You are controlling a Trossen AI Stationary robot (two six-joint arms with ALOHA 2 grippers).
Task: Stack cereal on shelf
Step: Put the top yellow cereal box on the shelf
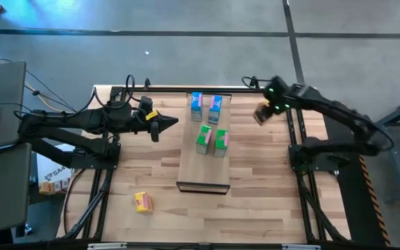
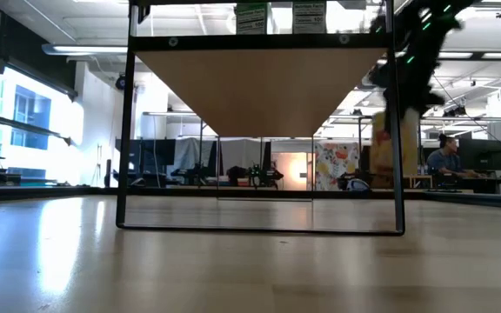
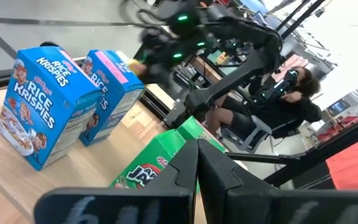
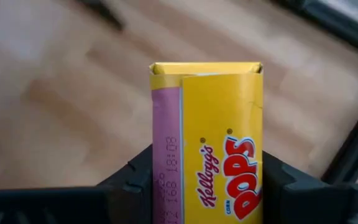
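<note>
I've got the yellow Corn Pops box (image 4: 207, 140) pinched in my right gripper (image 4: 207, 186), one finger pressed to each broad face, the printed top facing my wrist camera; I hold it by the front and back so the bottom stays free to set down flat; from above, that box (image 1: 262, 113) hangs over the far right of the tabletop (image 1: 269, 208), off to the right of the shelf (image 1: 203, 167), not over it yet; so this reads as the carry stage.

On the shelf, two blue boxes (image 1: 206, 105) stand at the far end and two green boxes (image 1: 212, 139) just nearer, in tidy pairs; the near half of the plank is bare, and I judge that's where the yellow pair belongs; the other yellow box (image 1: 143, 202) lies on the tabletop near the front left, well apart from everything.

My left gripper (image 1: 164, 125) waits just left of the shelf, level with the gap between the blue and green rows, fingers pressed together and pinching nothing; parked there it's clear of my path.

Now the views; the overhead gives the layout but only a smear of my box; the right wrist view alone shows the grip is square; the left wrist view reads the Rice Krispies fronts (image 3: 39, 106) and a person seated beyond the table; the low view shows the shelf's underside and its thin dark frame, which the overhead hides.
</note>
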